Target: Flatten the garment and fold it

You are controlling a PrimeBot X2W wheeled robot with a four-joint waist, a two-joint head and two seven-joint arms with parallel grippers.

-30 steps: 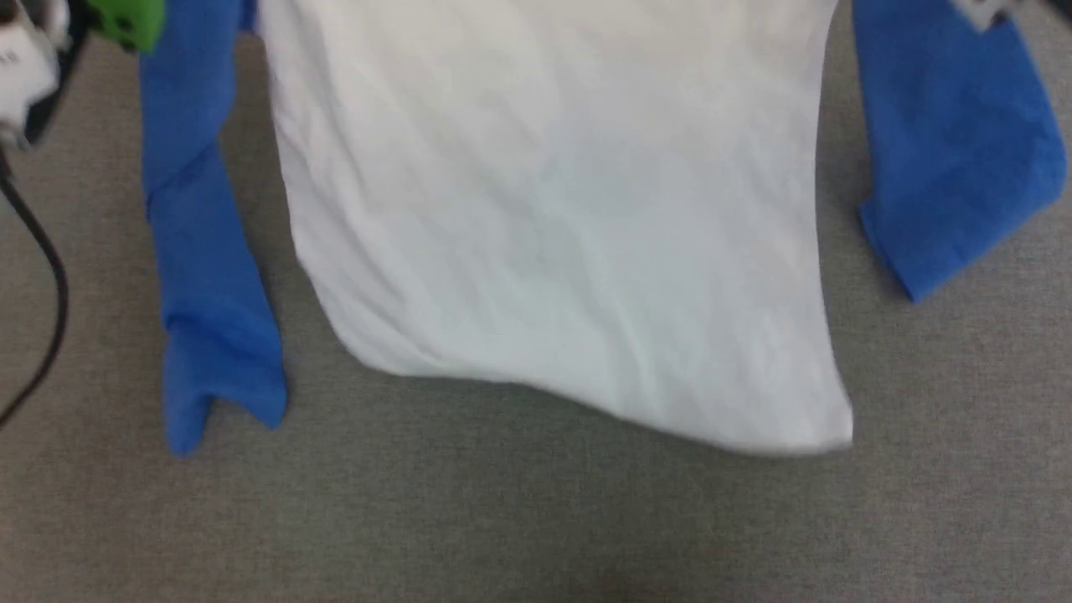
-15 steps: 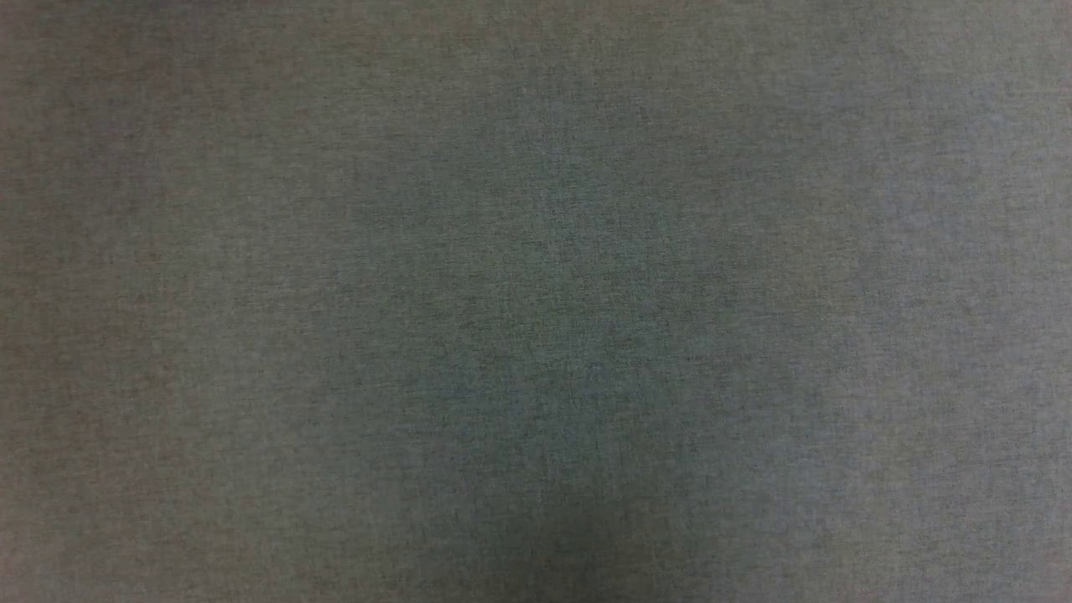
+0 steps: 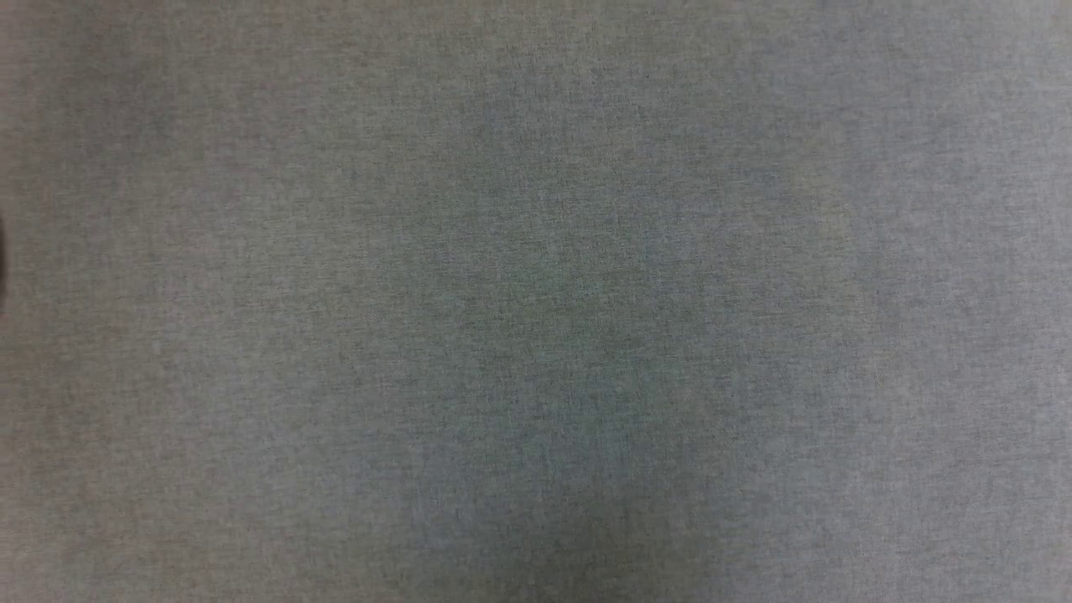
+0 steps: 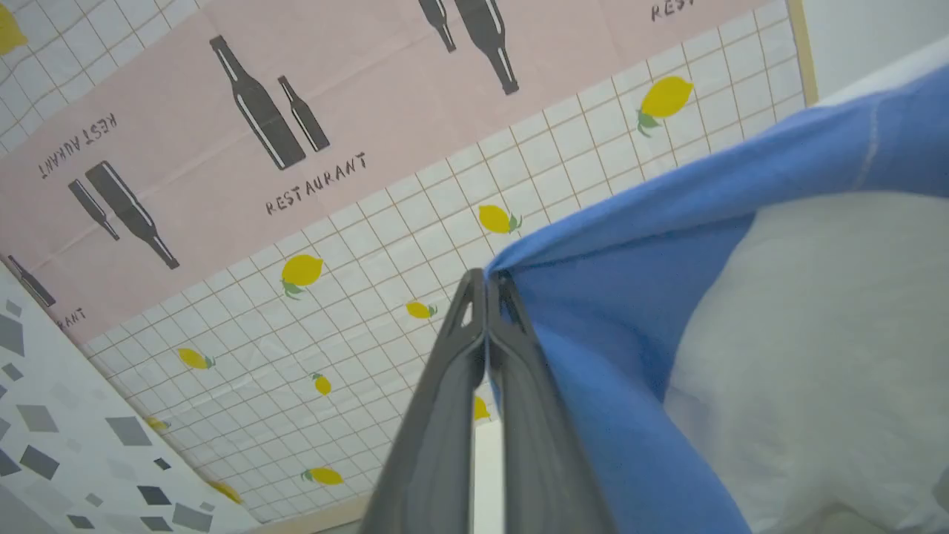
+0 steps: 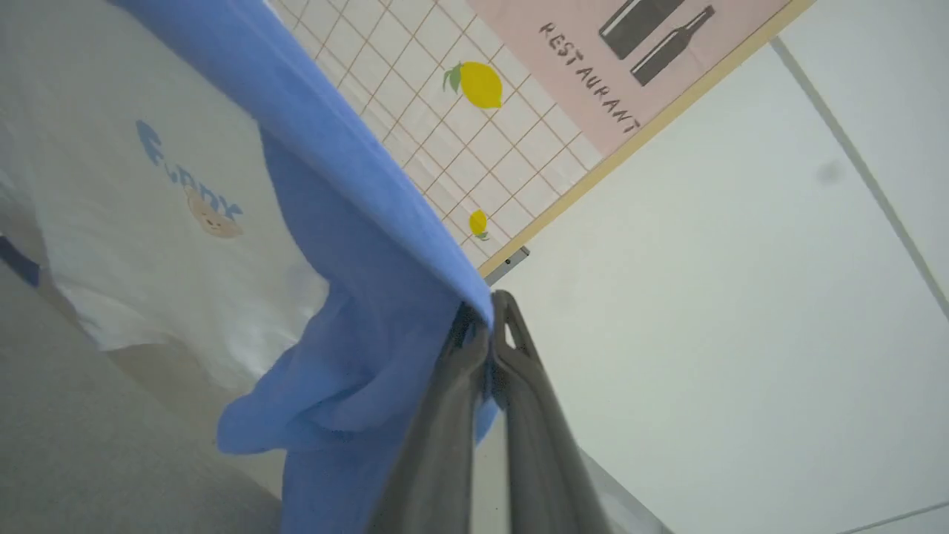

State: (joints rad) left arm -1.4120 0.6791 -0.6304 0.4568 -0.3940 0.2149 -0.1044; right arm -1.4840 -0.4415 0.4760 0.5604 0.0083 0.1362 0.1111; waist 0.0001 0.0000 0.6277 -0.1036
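Lemon-print wallpaper (image 4: 385, 245) backs the garment (image 4: 801, 334), its blue edge spanning left tool (image 4: 486, 280) and right tool (image 5: 490, 305) (both clenched on blue fabric).

One garment (image 4: 801, 348) — two hands: left hand (image 4: 485, 280), right hand (image 5: 491, 305).

We've got our left tool (image 4: 487, 280) rising from the bottom middle of its wrist view to mid-frame, both dark fingers (image 4: 445, 415) pressed together, tips pinching a blue edge of the garment (image 4: 637, 252). Our right tool (image 5: 491, 304) stands the same way in its own view, fingers closed tight, blue cloth nipped at the tips.
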